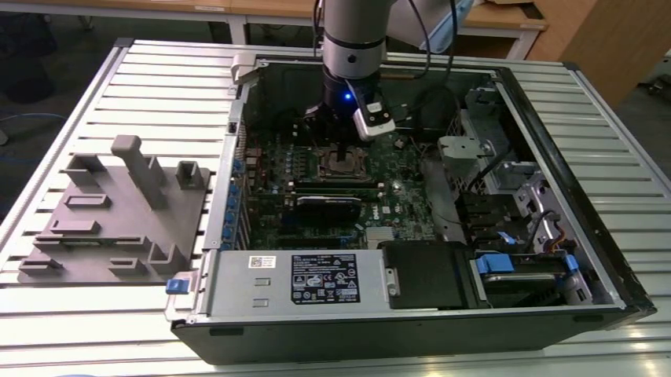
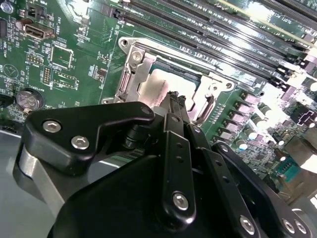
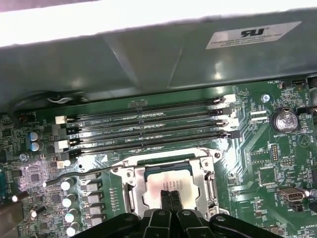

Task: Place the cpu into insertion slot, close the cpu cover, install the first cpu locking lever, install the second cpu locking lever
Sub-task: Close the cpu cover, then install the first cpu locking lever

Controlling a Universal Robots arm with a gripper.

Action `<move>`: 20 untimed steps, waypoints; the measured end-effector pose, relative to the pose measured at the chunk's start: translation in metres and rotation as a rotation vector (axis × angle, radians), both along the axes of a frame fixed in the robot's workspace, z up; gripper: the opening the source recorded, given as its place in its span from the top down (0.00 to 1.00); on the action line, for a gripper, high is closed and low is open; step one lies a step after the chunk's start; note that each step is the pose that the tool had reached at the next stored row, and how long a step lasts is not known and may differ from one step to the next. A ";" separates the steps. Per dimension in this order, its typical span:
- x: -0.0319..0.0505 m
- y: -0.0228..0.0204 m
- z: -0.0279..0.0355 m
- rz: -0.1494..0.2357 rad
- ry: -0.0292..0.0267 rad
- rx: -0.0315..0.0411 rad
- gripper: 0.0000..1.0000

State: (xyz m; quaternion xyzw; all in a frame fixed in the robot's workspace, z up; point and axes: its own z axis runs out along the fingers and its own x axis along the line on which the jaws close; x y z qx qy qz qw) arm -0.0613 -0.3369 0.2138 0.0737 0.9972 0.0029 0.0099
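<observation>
In the exterior view my gripper (image 1: 338,151) reaches down into the open computer case, right over the insertion slot (image 1: 344,165) on the green motherboard (image 1: 394,208). The first wrist view shows the cpu (image 3: 166,182), silvery-grey, lying in the socket. The cpu cover (image 3: 204,186) lies flat around it as a metal frame. My gripper (image 3: 171,196) is shut, its two black fingertips (image 3: 166,194) together over the near part of the cpu's top. The second wrist view shows the same tips (image 2: 174,101) at the cpu (image 2: 157,82). A thin wire locking lever (image 3: 84,174) sticks out sideways from the socket.
Several long memory slots (image 3: 148,128) run just beyond the socket, then the grey case wall (image 3: 148,59). Capacitors (image 3: 69,198) and a coin battery (image 3: 283,120) flank it. A black card (image 1: 330,203), power supply (image 1: 304,279) and drive cage (image 1: 504,173) fill the case; a grey fixture (image 1: 115,212) sits outside.
</observation>
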 end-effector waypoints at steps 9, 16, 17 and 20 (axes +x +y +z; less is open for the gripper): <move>0.0000 0.0000 0.0005 0.004 -0.0030 0.0000 0.90; 0.0000 0.0000 0.0013 0.004 -0.0029 -0.0002 0.90; 0.0000 0.0000 0.0013 0.004 -0.0030 0.0000 0.90; 0.0000 0.0000 0.0037 0.004 -0.0030 0.0000 0.90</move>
